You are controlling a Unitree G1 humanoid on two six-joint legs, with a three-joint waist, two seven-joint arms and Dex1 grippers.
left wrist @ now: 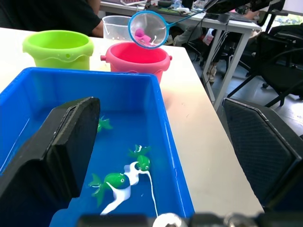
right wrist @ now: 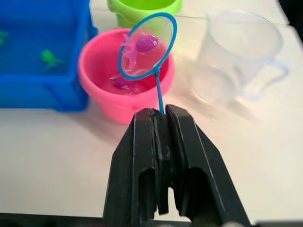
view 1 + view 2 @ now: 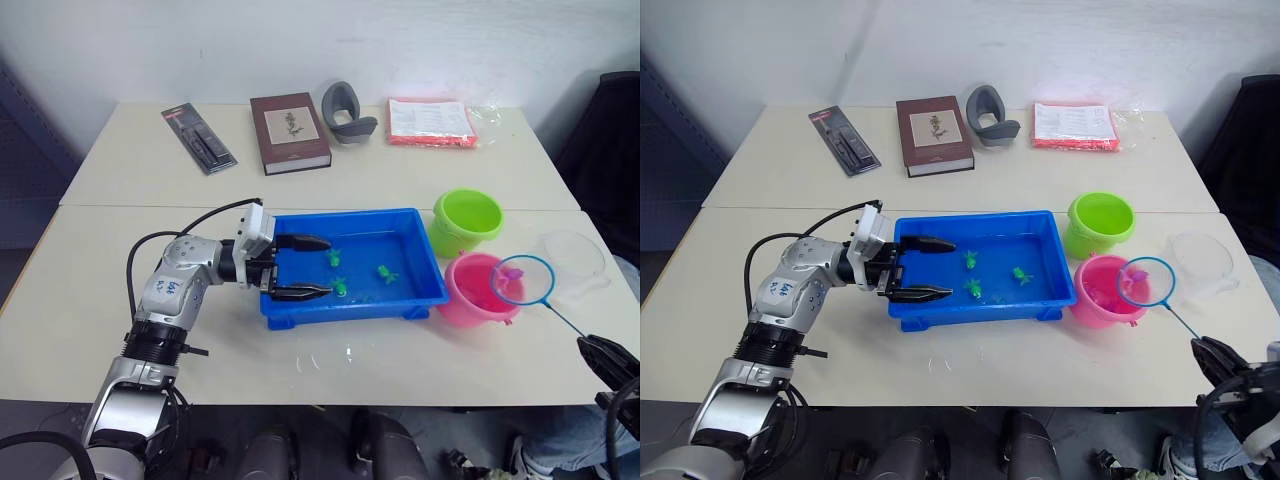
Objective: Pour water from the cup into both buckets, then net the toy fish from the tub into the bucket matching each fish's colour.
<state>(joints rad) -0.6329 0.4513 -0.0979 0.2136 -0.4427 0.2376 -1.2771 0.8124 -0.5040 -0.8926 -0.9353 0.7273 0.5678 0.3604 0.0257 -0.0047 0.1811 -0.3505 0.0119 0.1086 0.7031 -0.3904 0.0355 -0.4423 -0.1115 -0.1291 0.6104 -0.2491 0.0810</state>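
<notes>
Right gripper [image 2: 161,116]: jaws clamped on the thin handle of the net [image 2: 147,46], at the near right edge of the surface [image 3: 400,375]. Net hoop tilted up over the pink bucket [image 3: 478,290], with one pink fish [image 2: 146,43] lying in the mesh. Another pink fish [image 2: 120,83] in the water inside the pink bucket. Just beyond the pink bucket, the green bucket [image 3: 467,221], the two side by side and close against the right end of the tub [image 3: 420,290]. Clear cup [image 3: 572,264] upright to the right of the pink bucket, near the surface's right edge.

Left gripper [image 3: 310,267]: jaws spread wide, gripping nothing, one finger over the water inside the tub and the other outside its near front wall, straddling the front left corner. Three green fish [image 3: 386,273] afloat in the tub, mid to right of the left gripper's fingertips.

At the far side of the surface: a dark packaged tool [image 3: 199,139], a brown book [image 3: 289,132], a grey tape holder [image 3: 346,112], a red-edged packet [image 3: 431,122].
</notes>
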